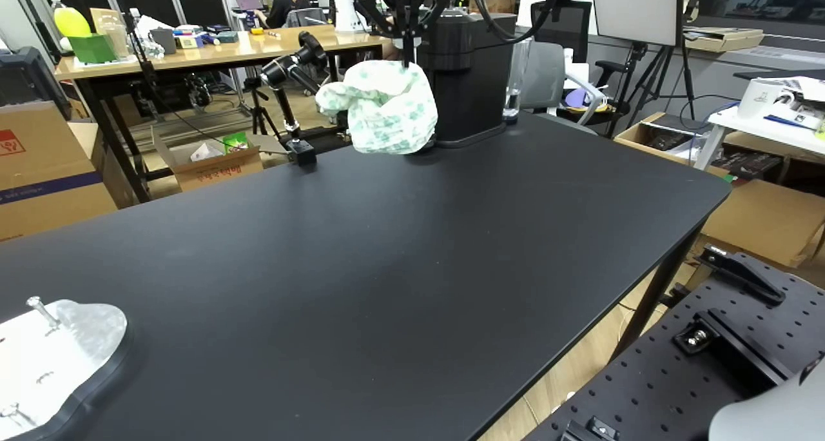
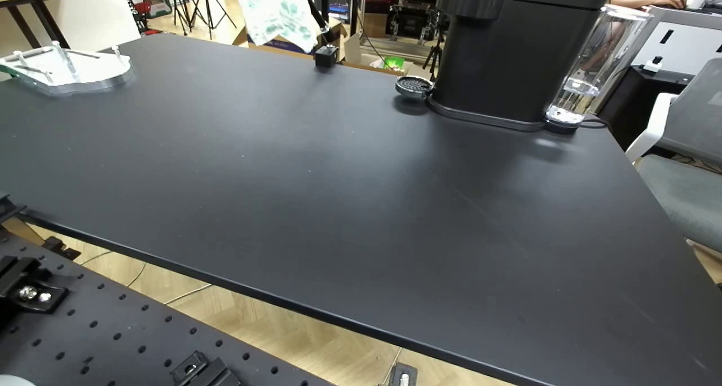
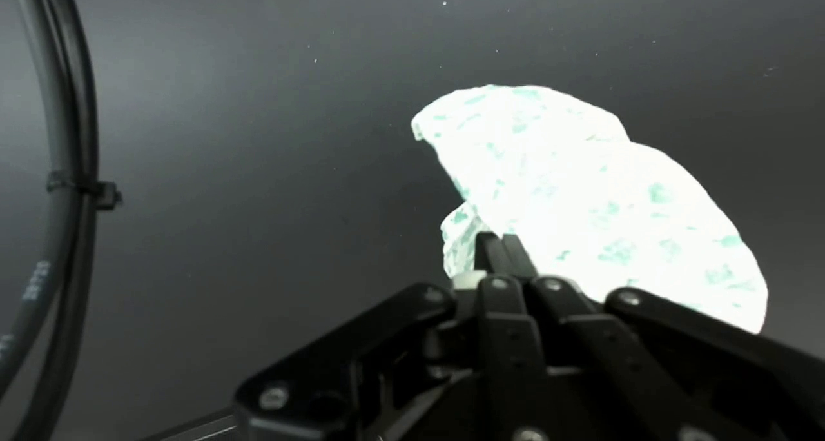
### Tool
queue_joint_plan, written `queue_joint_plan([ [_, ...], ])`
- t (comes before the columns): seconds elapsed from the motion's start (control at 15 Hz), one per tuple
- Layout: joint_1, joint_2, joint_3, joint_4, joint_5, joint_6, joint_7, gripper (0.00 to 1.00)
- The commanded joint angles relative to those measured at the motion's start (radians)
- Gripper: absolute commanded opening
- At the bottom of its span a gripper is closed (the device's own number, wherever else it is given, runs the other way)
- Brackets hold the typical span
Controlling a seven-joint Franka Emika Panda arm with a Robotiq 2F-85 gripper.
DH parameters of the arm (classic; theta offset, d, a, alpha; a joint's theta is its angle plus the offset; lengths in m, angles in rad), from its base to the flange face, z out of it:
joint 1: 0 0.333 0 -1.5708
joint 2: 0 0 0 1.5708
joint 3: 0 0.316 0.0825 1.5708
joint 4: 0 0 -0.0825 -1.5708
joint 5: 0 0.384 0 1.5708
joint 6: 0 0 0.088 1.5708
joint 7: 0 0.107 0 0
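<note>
Patterned cloth [image 1: 390, 115] pinched tight in the tool [image 1: 407, 62], above the bench [image 1: 399, 267].
In an exterior view it hangs toward 12 o'clock; a black machine [image 1: 461, 86] stands at its 3 o'clock, a pale plate [image 1: 71, 354] at its 8 o'clock.

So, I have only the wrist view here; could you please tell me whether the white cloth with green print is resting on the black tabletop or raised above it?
Observer: Raised: in an exterior view, the cloth hangs in the air, seen against the background past the far edge of the tabletop.
Operator: Thank you; is anything tall standing on the tabletop, please?
Observer: Yes, a tall, black, boxy machine stands near that far edge, in both exterior views.
Operator: And could you kindly say what stands beside the machine?
Observer: A tall, clear, cylindrical container, in an exterior view.
</note>
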Motion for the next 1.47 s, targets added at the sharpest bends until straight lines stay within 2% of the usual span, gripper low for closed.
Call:
queue_joint_plan([
  [0.0,-0.002,-0.018,0.003,-0.04,-0.004,0.051,-0.042,0.0],
  [0.07,-0.001,-0.021,0.004,-0.047,0.0,0.058,-0.057,0.0],
  [0.13,-0.001,-0.022,0.005,-0.052,0.001,0.063,-0.072,0.26],
  [0.27,-0.001,-0.029,0.007,-0.061,0.002,0.066,-0.098,0.32],
  [0.87,-0.001,-0.102,0.013,-0.105,-0.006,0.071,-0.151,0.95],
  [1.0,0.0,-0.13,0.016,-0.128,-0.009,0.069,-0.164,1.0],
  [1.13,0.001,-0.168,0.02,-0.157,-0.001,0.064,-0.171,1.0],
  [1.2,-0.002,-0.103,0.019,-0.102,0.0,0.056,-0.164,1.0],
  [1.4,-0.002,-0.139,0.024,-0.13,0.0,0.055,-0.167,1.0],
])
